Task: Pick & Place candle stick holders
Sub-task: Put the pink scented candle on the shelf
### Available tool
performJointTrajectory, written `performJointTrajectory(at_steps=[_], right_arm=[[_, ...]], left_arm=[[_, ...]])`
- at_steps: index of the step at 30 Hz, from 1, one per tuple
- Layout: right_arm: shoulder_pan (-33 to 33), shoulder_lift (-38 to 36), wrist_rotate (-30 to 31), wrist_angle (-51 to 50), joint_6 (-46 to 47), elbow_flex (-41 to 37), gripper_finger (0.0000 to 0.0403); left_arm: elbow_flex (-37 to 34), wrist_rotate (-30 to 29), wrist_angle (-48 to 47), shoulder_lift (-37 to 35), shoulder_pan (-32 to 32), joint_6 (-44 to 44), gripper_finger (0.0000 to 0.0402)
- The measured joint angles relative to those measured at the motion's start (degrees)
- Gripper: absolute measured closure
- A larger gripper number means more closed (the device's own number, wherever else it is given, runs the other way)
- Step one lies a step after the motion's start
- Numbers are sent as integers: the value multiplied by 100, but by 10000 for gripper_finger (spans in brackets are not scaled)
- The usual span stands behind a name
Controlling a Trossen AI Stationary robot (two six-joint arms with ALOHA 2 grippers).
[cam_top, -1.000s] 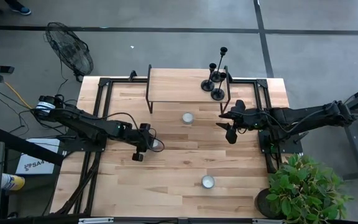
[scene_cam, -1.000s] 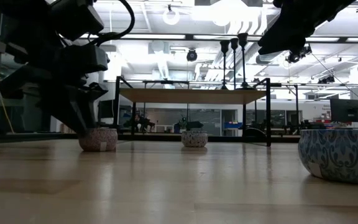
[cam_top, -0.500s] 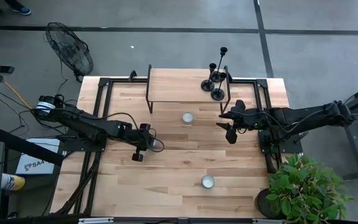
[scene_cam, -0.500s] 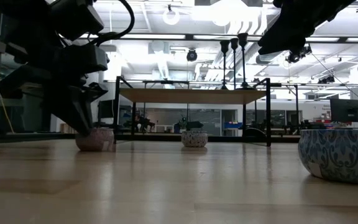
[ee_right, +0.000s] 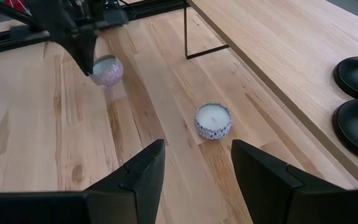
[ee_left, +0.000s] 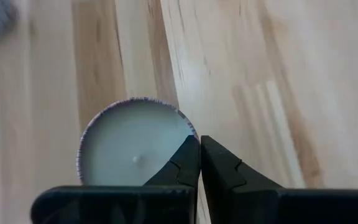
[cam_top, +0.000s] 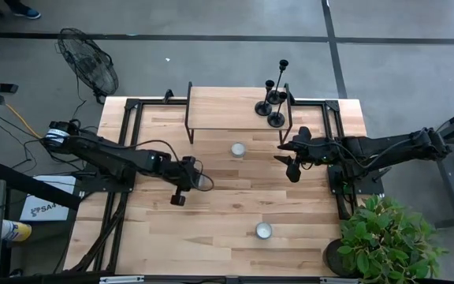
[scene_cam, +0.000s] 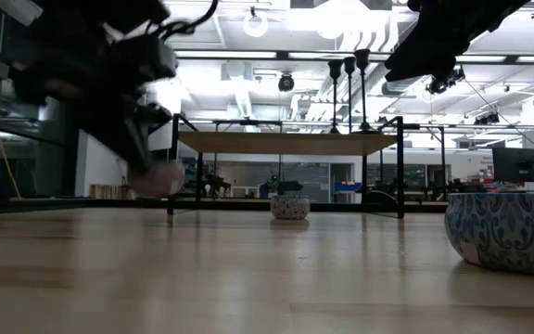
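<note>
Three black candle stick holders [cam_top: 274, 101] stand together on the raised wooden shelf [cam_top: 227, 106] at the far side of the table [cam_top: 227, 213]. Left gripper [cam_top: 186, 183] is clenched on the rim of a small candle tin [ee_left: 135, 150], lifted off the table. Right gripper [cam_top: 290, 164] hovers with fingers apart, holding nothing, near another tin [ee_right: 213, 121].

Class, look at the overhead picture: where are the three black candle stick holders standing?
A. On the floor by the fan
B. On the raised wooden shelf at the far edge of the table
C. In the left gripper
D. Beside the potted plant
B: the candle stick holders stand clustered on the right end of the raised shelf, apart from both grippers.
</note>
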Motion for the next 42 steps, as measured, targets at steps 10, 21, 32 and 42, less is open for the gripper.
performJointTrajectory(at_steps=[10, 21, 32, 42], right_arm=[[0, 0, 0, 0, 0, 1, 222], [0, 0, -23, 2, 22, 9, 222], [2, 0, -23, 4, 24, 9, 222], [1, 0, -22, 48, 26, 9, 222]], left_arm=[[1715, -997, -1354, 0, 53, -442, 398], [3217, -438, -2001, -4, 1572, -931, 398], [3482, 218, -1821, 158, 3367, -1226, 398], [4445, 762, -2190, 1247, 4323, -1322, 399]])
